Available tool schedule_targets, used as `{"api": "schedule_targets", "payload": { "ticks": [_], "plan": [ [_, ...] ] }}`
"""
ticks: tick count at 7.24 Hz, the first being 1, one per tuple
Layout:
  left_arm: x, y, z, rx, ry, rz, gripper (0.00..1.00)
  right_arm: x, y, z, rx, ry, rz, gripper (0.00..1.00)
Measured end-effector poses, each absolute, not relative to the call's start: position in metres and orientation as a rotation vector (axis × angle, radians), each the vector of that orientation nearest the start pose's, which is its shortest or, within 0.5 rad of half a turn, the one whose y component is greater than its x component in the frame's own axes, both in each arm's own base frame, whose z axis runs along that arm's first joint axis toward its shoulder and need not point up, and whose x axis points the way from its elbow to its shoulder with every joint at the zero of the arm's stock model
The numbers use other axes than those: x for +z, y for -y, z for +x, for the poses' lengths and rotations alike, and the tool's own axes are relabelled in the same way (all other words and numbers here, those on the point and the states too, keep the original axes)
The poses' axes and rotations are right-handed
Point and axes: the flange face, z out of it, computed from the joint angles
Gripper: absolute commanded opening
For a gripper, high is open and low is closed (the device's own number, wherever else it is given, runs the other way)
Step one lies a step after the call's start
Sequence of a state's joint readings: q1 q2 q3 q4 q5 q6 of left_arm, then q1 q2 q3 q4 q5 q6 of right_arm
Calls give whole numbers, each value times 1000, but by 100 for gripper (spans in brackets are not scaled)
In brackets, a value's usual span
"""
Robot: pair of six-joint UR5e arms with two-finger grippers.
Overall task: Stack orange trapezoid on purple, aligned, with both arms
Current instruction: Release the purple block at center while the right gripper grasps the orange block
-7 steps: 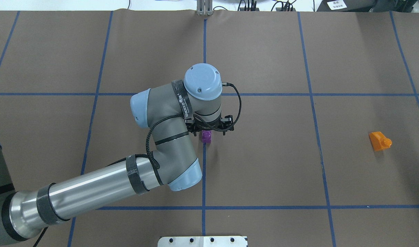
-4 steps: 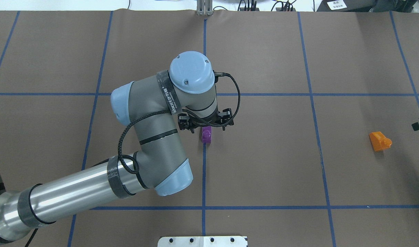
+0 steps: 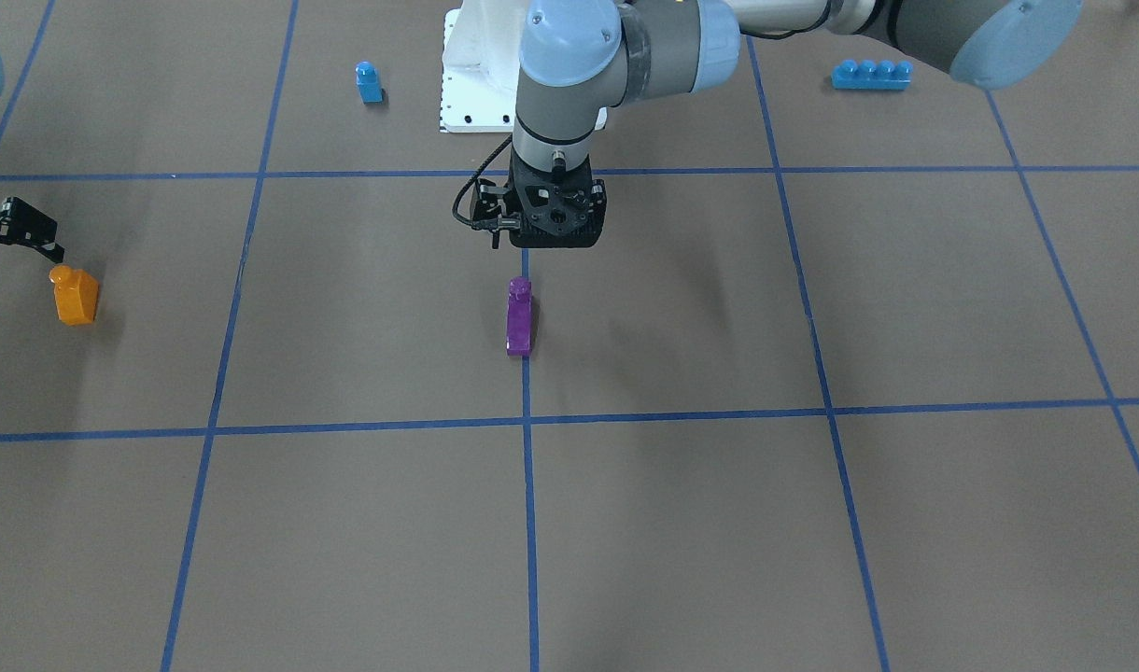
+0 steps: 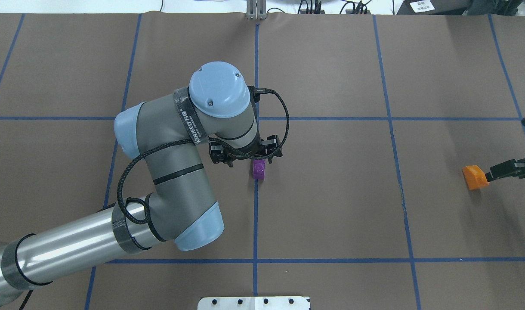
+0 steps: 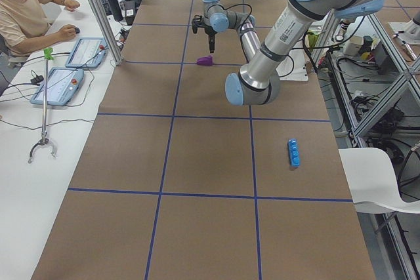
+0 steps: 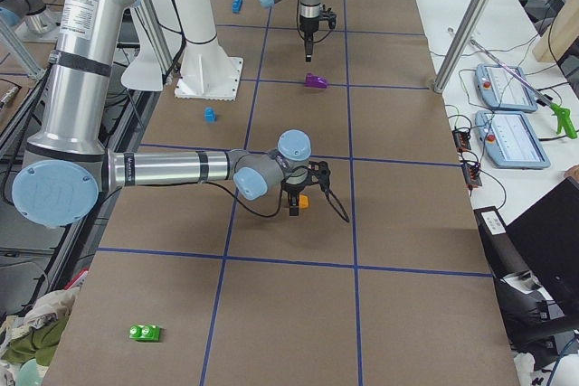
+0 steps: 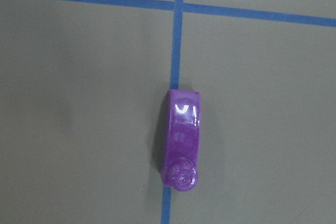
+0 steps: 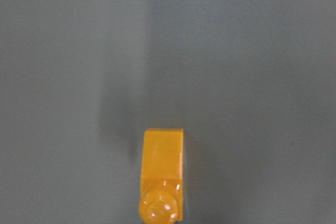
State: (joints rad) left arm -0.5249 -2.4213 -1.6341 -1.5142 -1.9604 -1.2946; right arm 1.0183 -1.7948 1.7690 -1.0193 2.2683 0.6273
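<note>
Right gripper (image 3: 14, 227) has swung in over the small glossy orange plastic trapezoid brick (image 3: 75, 297). It looks light, rigid and slippery, so pinch its flat sides. Its jaws, and the left gripper (image 3: 548, 222)'s, are released.

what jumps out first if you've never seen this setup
The big grey left arm fills the table's middle, with the left gripper hanging just above the purple brick on a blue tape line. Far off at the table's right end, the small orange trapezoid sits by the right gripper.

Two arms (image 4: 176, 172) (image 6: 172, 169), five bricks (image 3: 75, 297) (image 3: 519, 317) (image 3: 369, 82) (image 3: 871, 75) (image 6: 145, 333), one operator (image 5: 26, 11)
</note>
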Motion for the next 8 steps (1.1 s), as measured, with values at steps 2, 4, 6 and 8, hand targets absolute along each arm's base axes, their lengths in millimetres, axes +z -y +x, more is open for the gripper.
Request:
{"api": "schedule_targets", "payload": {
  "ticks": [2, 4, 6, 8],
  "plan": [
    [119, 430, 553, -64, -918, -6, 100, 603, 394, -183, -155, 837, 53, 100],
    [119, 430, 553, -64, -917, -6, 100, 610, 397, -190, -160, 814, 59, 100],
    [119, 430, 553, -64, -918, -6, 100, 618, 411, -208, -169, 805, 52, 24],
    [119, 430, 553, -64, -918, -5, 100, 620, 412, -212, -182, 804, 49, 0]
  ]
}}
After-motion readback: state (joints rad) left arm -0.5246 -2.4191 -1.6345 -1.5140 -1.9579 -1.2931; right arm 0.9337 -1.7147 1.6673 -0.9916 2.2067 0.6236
